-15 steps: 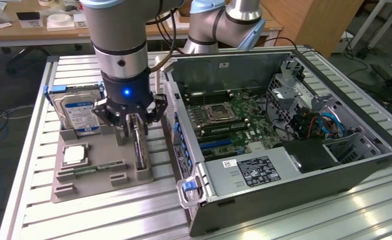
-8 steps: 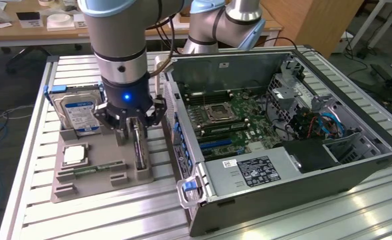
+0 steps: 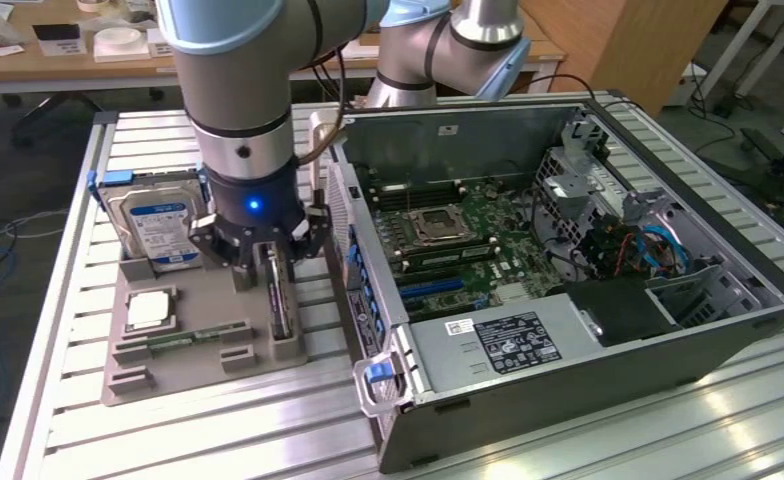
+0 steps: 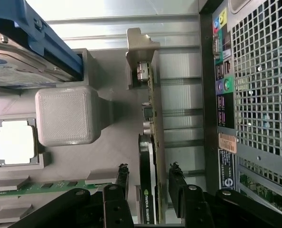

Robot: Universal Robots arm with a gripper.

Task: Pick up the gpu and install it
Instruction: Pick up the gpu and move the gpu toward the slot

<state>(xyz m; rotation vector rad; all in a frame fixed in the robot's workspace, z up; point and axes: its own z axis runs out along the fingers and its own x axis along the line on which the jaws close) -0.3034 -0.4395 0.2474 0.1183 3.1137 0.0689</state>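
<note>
A: Four parts sit in the grey tray [image 3: 165, 385] on the left half of the desk [image 3: 205, 445]. At the tray's rear left corner, a hard drive [image 3: 156, 222] with a blue label stands upright.

B: Next along?

A: A square processor [image 3: 148, 310] lies flat by the tray's left edge. A green memory stick [image 3: 185, 338] lies in a slot nearer the front edge.

B: Location of the gpu?

A: The gpu [image 4: 147, 190] stands on its long edge in a slot along the tray's right edge, with the pale bracket end toward the rear.

B: Jaws?

A: Released. The arm [image 3: 239, 100] hangs over the card and the jaws straddle it at the cooler, one on each side, with a gap on both sides. No grip.

B: Further right?

A: An open computer case [image 3: 712, 330] lies on its side just beside the tray, on the desk's right half. Its motherboard [image 3: 486, 240] is exposed.
</note>
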